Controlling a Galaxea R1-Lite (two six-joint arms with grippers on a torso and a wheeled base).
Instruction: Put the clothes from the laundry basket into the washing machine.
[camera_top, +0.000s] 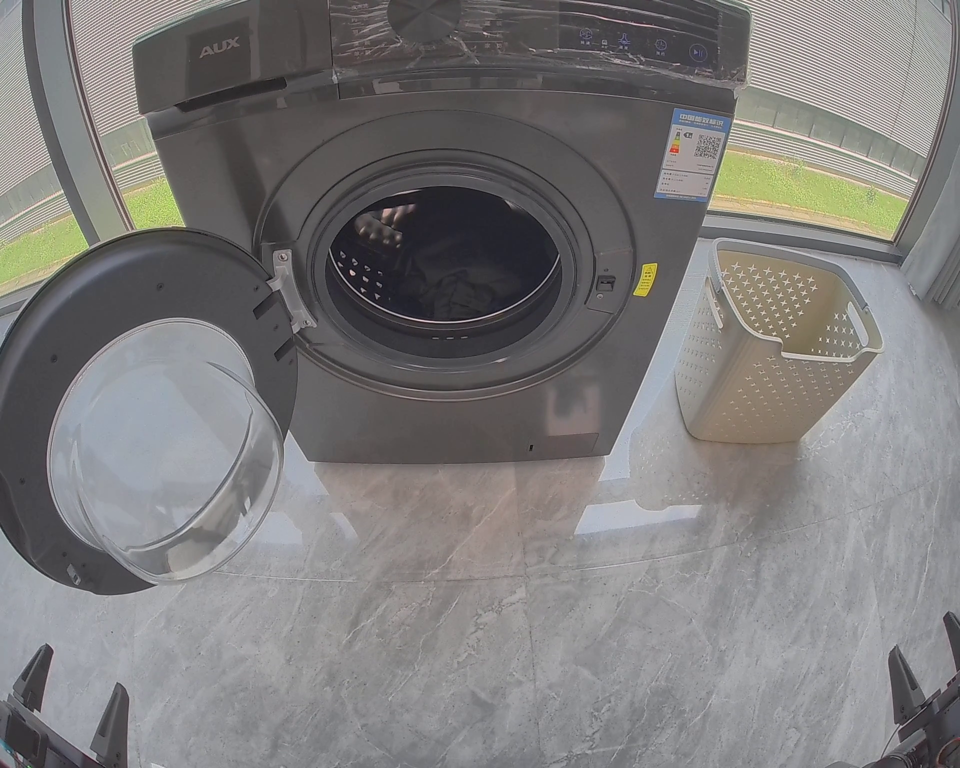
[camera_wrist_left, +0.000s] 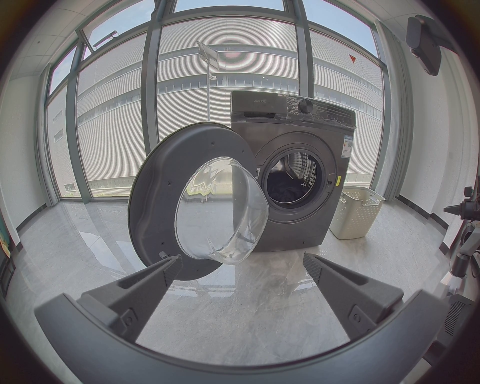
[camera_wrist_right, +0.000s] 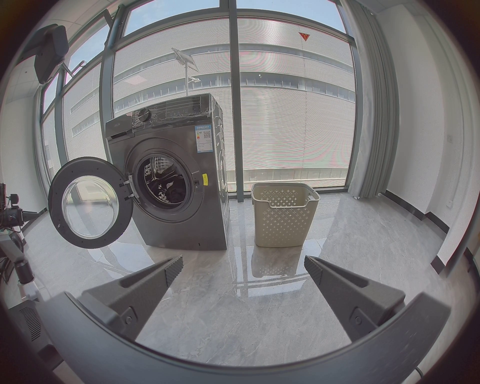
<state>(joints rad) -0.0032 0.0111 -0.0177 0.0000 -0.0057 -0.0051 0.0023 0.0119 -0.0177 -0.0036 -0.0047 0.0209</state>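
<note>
Door (camera_top: 140, 410) wide open for loading; dark clothes (camera_top: 450, 270) lie inside washing machine (camera_top: 450, 120). Basket (camera_top: 750, 380) beside it looks empty. Left gripper (camera_wrist_left: 241, 260) and right gripper (camera_wrist_right: 243, 260) spread, holding nothing, well back.

I see the washing machine (camera_top: 440, 250) on the floor (camera_top: 500, 620) straight ahead of me, its back to the windows (camera_top: 820, 180). Its door (camera_top: 140, 410) hangs open left of the drum opening, swung out toward me. Inside the drum lies what I take to be a heap of clothes (camera_top: 450, 285); it is dim in there. The laundry basket (camera_top: 775, 345) stands upright on the floor just right of the machine, not touching it. The left tool (camera_top: 78, 672) and right tool (camera_top: 922, 635) sit nearest me, well apart from both.
</note>
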